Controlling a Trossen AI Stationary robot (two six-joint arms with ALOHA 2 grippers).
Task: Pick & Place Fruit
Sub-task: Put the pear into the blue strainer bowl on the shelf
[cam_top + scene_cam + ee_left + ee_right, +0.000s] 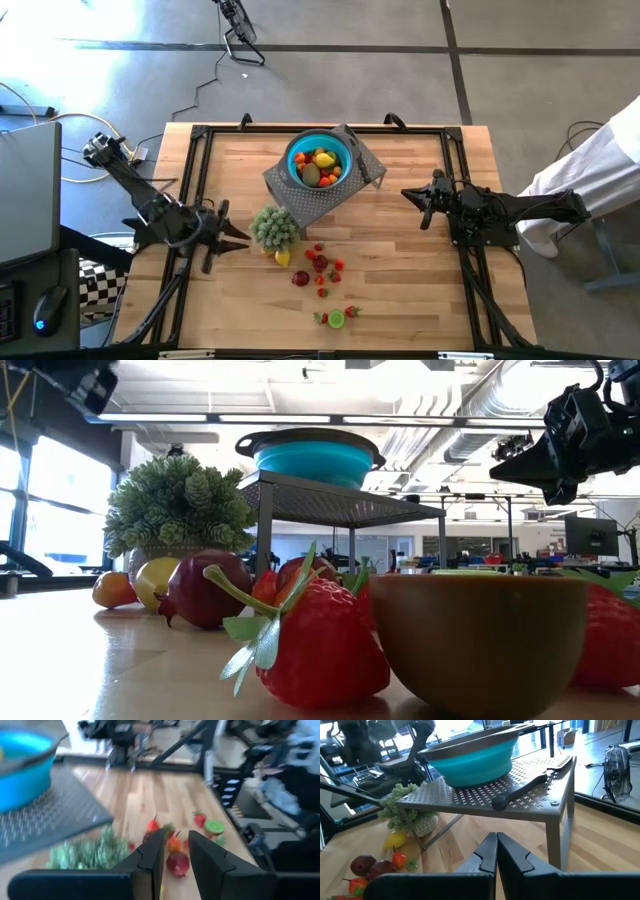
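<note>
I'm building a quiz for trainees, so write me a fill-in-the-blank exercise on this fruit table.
1. The blue bowl stands on top of a perforated metal ____.
2. The right tool has its fingers ____ and holds nothing.
3. The black-handled knife lies on the rack beside the ____.
4. The yellow lemon lies on the table right next to the potted ____.

Missing words: rack; shut; bowl; plant
</note>
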